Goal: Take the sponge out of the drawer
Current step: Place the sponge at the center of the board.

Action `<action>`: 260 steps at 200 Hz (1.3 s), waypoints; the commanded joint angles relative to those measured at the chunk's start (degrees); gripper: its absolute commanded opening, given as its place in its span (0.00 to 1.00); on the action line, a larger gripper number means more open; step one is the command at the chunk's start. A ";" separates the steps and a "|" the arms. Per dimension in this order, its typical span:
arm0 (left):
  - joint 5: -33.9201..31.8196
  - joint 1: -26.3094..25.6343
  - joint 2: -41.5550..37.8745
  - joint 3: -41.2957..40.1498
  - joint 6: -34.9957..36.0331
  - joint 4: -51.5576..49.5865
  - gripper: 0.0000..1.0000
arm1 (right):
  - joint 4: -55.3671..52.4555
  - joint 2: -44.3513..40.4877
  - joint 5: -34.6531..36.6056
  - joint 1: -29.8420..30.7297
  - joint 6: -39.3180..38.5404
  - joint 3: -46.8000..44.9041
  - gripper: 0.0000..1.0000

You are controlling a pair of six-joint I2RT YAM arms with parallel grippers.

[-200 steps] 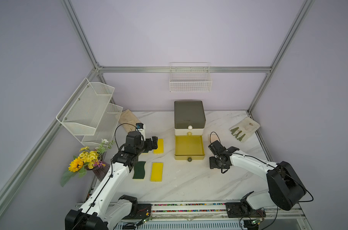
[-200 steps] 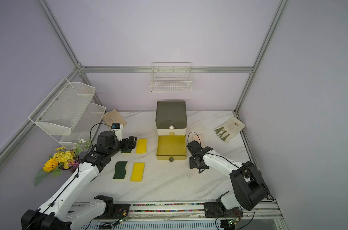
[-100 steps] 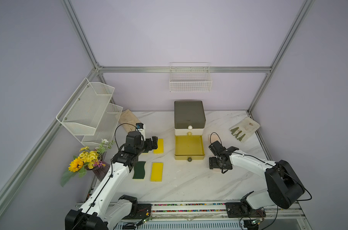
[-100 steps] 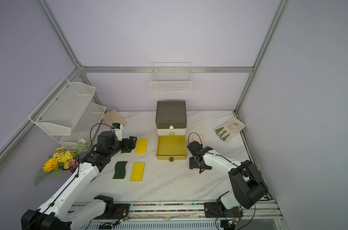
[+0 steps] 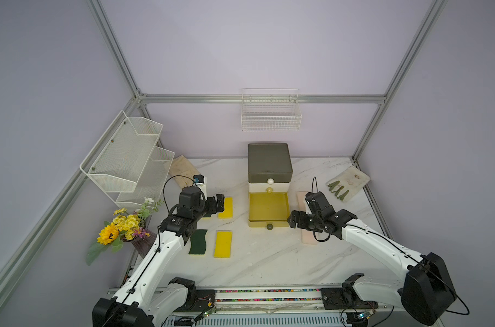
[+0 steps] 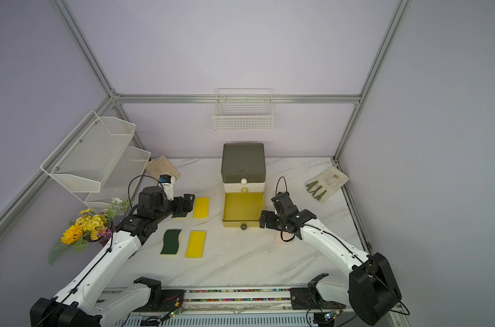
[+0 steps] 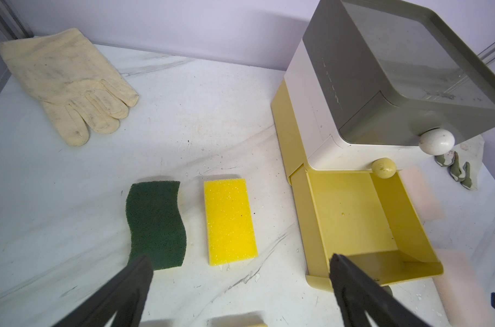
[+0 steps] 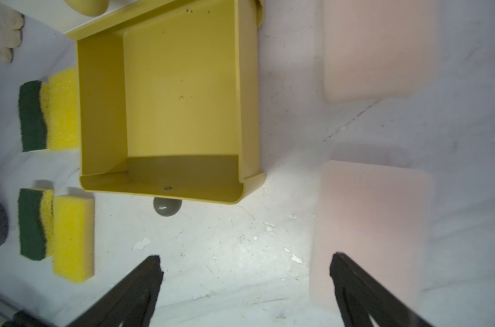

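At centre frame, your yellow drawer (image 5: 267, 208) stands pulled out (bare inside); right gripper (image 8: 244, 263) hovers spread wide near a pink sponge (image 8: 373, 220), left gripper (image 7: 239, 260) likewise agape, gripping nothing.

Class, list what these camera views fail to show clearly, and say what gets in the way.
- Closed grey top drawer and white middle drawer: fronts hide contents in every view.
- Green-topped yellow sponge beside the left gripper: mostly covered by it in both top views.
- Pale pink rectangular pads: blurred in the right wrist view, material unclear.
- Small green strips on the white cloth: too small in a top view.
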 commanded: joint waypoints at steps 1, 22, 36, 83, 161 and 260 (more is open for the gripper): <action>0.46 0.30 -0.38 0.41 0.67 1.18 1.00 | 4.85 1.39 -6.27 -0.30 1.84 -1.64 0.97; 0.45 0.26 -0.38 0.36 0.65 1.14 1.00 | 4.99 2.30 -6.05 -0.36 1.57 -2.61 0.97; 0.45 0.28 -0.38 0.40 0.67 1.17 1.00 | 5.16 2.61 -5.55 -0.41 1.50 -3.64 0.97; 0.67 0.31 -0.21 0.46 0.59 1.18 1.00 | 5.88 3.18 -5.06 -0.72 1.31 -6.57 0.97; 0.76 0.28 0.12 0.42 0.56 1.18 1.00 | 2.52 1.98 -2.87 -1.51 -0.29 -7.16 0.97; 0.76 0.32 0.17 0.44 0.58 1.18 1.00 | 0.22 -2.36 -3.88 -1.69 -2.60 -2.64 0.97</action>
